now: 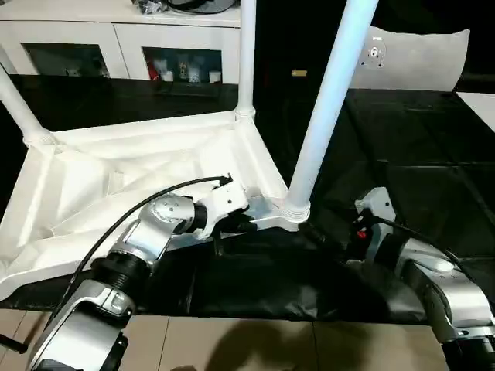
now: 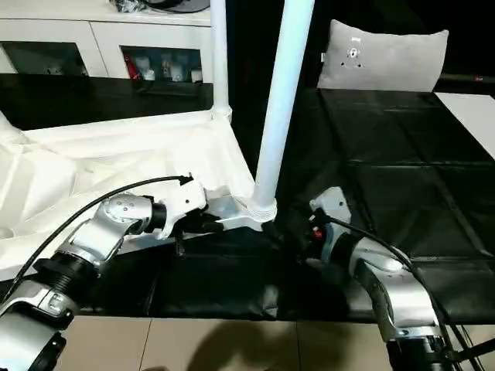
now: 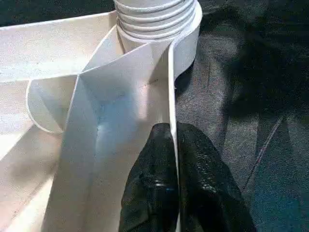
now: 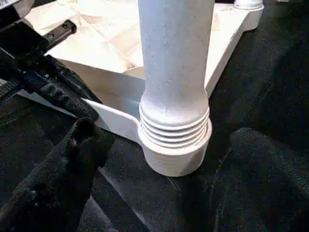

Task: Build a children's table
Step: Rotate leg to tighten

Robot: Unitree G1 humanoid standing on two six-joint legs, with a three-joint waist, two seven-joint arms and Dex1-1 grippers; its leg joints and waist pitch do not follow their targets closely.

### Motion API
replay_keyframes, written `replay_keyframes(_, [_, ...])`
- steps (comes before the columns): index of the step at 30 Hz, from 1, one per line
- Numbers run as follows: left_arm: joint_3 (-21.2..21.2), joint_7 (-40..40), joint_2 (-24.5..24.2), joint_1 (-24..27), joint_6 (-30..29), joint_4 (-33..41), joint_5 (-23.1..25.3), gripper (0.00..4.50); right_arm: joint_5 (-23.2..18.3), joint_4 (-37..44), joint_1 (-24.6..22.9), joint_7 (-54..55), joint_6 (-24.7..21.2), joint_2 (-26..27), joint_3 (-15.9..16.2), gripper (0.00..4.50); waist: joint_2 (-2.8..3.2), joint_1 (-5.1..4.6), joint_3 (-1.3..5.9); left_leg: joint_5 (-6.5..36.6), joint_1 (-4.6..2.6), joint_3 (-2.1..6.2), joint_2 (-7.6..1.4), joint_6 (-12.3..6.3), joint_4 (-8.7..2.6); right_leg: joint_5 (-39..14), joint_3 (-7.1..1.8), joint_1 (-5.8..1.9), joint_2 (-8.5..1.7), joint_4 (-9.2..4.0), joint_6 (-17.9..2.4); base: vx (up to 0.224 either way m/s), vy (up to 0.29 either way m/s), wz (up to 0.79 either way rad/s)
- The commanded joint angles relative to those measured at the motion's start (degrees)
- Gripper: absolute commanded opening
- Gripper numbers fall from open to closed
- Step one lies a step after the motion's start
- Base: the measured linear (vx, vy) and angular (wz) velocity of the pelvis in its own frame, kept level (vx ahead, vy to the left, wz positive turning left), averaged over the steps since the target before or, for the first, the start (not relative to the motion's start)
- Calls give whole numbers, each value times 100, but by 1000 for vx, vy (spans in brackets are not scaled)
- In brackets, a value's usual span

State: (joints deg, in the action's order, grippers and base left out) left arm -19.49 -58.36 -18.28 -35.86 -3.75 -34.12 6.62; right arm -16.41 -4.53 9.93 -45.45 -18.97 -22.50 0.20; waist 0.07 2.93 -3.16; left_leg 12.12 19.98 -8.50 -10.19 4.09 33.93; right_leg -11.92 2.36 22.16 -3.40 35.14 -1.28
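Observation:
The children's table lies upside down on a black cover, its white top point(image 1: 116, 178) showing the ribbed underside. Three white legs stand in corner sockets: one at the near right corner point(image 1: 332, 100), one behind point(image 1: 247, 54), one at the left point(image 1: 15, 100). My left gripper point(image 3: 174, 145) is shut on the top's thin near rim, one black finger on each side, just short of the near right socket point(image 3: 159, 29). My right gripper point(image 4: 168, 135) is open, its fingers point(image 4: 72, 159) standing apart on either side of that leg's threaded base point(image 4: 174, 121) without touching it.
A white cabinet point(image 1: 116, 39) with glass doors runs along the back. A pale cushion-like panel point(image 1: 418, 54) leans at the back right. The black cover ends near me, with tiled floor point(image 1: 232, 340) below. A cable point(image 1: 155, 197) loops over my left wrist.

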Motion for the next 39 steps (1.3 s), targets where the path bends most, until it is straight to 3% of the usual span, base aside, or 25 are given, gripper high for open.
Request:
replay_keyframes(1, [-187, 68, -74, 133, 58, -257, 223, 6, -78, 38, 77, -68, -17, -82, -16, 450, -55, 27, 326, 605, 38, 9, -247, -365, -393, -786, -258, -313, -460, -446, -1201, 0, 0, 0])
replay_keyframes(2, [-202, 53, -75, 134, 76, -258, 232, 6, -97, 44, 75, -109, -20, -100, -14, 450, -58, 31, 330, 579, 36, 7, -248, -363, -391, -740, -258, -311, -458, -436, -1201, 0, 0, 0])
replay_keyframes(5, [-380, -372, -134, 122, 568, -248, 218, 6, 68, -129, 147, -329, 585, -202, 20, 450, -57, 40, 340, 502, 49, 7, -250, -386, -381, -607, -256, -313, -466, -420, -1201, 0, 0, 0])
replay_keyframes(10, [-497, -1026, -179, 67, 853, -140, 35, 6, -172, -238, 326, -1068, 564, -424, 91, 450, -36, 63, 353, 401, 35, 2, -264, -519, -367, -159, -253, -319, -464, -374, -1405, 0, 0, 0])
replay_keyframes(14, [-697, -1543, -286, -28, 1141, -167, 35, 6, -326, -511, 528, -1858, 638, -671, 235, 450, -30, 137, 360, 457, 10, 1, -286, -563, -366, -186, -246, -318, -475, -363, -1484, 0, 0, 0])
replay_keyframes(17, [-784, -1786, -360, -41, 1305, -160, 50, 0, -415, -628, 621, -2287, 595, -786, 330, 414, -24, 215, 359, 489, -15, -15, -298, -535, -363, -174, -246, -301, -476, -359, -1523, 0, 0, 0])
replay_keyframes(19, [-864, -1998, -443, -38, 1446, -115, 84, 0, -438, -626, 652, -2786, 480, -960, 523, 396, -39, 251, 362, 463, 10, -13, -306, -555, -363, -121, -234, -328, -470, -339, -1509, 0, 0, 0])
replay_keyframes(26, [-906, -2203, -528, -73, 1614, -139, 103, 0, -396, -894, 822, -3273, 483, -1042, 778, 348, -56, 289, 369, 435, 12, -20, -300, -507, -353, -303, -231, -313, -488, -344, -1479, 0, 0, 0])
replay_keyframes(39, [-821, -2266, -491, -42, 1577, -214, -10, 0, -467, -1095, 915, -3334, 463, -832, 785, 245, -48, 332, 381, 374, 11, -23, -302, -468, -352, -268, -221, -310, -475, -327, -1453, 0, 0, 0])
